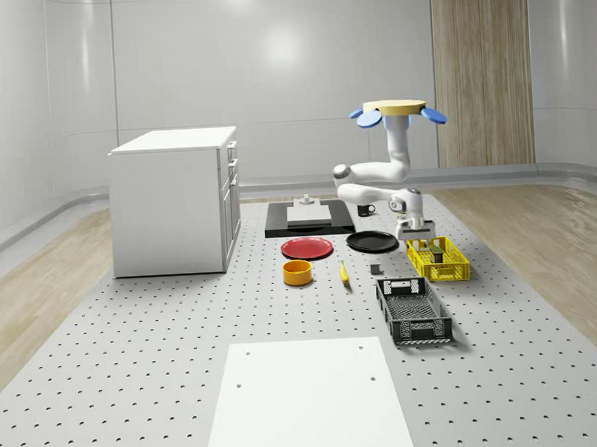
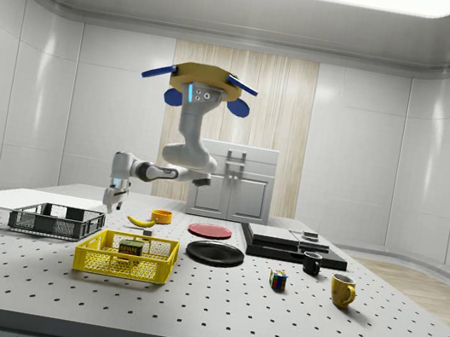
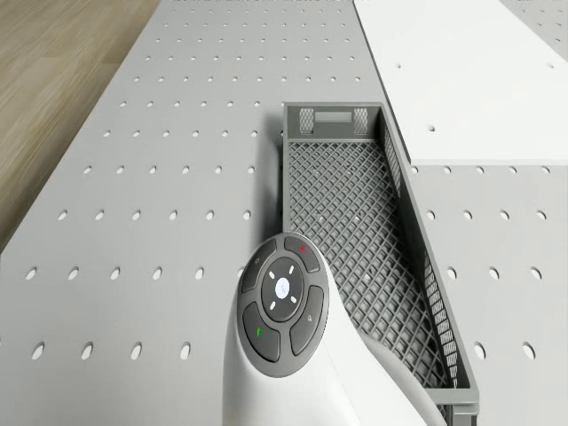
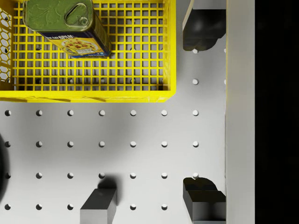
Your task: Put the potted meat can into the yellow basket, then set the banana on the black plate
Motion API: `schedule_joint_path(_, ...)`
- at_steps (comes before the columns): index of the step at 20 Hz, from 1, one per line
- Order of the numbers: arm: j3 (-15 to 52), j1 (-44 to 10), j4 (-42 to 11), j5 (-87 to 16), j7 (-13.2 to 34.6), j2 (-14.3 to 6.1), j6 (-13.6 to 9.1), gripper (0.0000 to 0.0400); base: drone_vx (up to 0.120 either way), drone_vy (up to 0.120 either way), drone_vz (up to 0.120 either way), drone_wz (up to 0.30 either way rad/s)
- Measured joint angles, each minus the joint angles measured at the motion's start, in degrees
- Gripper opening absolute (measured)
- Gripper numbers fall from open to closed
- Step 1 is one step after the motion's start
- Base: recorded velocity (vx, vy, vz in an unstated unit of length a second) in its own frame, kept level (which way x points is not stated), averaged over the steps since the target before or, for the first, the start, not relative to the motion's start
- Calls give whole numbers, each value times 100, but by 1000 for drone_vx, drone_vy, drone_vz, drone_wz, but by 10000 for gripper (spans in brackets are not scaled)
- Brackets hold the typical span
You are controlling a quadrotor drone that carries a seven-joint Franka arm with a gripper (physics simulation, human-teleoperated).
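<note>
The potted meat can (image 4: 65, 28) is seen lying inside the yellow basket (image 4: 135, 95), resting on the mesh floor near the middle, with its pull-tab lid face visible in the wrist view and its long axis set at a slight angle to the basket walls. In the side view the can (image 2: 131, 247) is seen through the basket's near wall (image 2: 124, 266). The banana (image 1: 343, 272) lies on the bench (image 1: 137, 392) between the orange bowl (image 1: 298, 273) and the yellow basket, its long axis running roughly toward and away from the whole-scene camera; the black plate (image 1: 372, 242) is found just beyond it, beside the red plate (image 1: 308, 248), and carries nothing. The drone (image 1: 397, 111) is seen hovering above the bench behind the black plate and the basket, the arm bent downward. The end effector (image 1: 413, 231) hangs above the bench beside the yellow basket, clear of the can, with its fingers (image 4: 201, 23) held apart and nothing between them. A dark mesh crate (image 1: 413, 311) stands just in front of the yellow basket.
</note>
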Motion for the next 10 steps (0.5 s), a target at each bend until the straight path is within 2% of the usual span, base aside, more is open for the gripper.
schedule_joint_path(7, 0, 0, 0, 0, 0, -1, 1, 400, 120, -120, 0, 0)
schedule_joint_path(10, 0, 0, 0, 1, 0, -1, 1, 400, 0, -120, 0, 0)
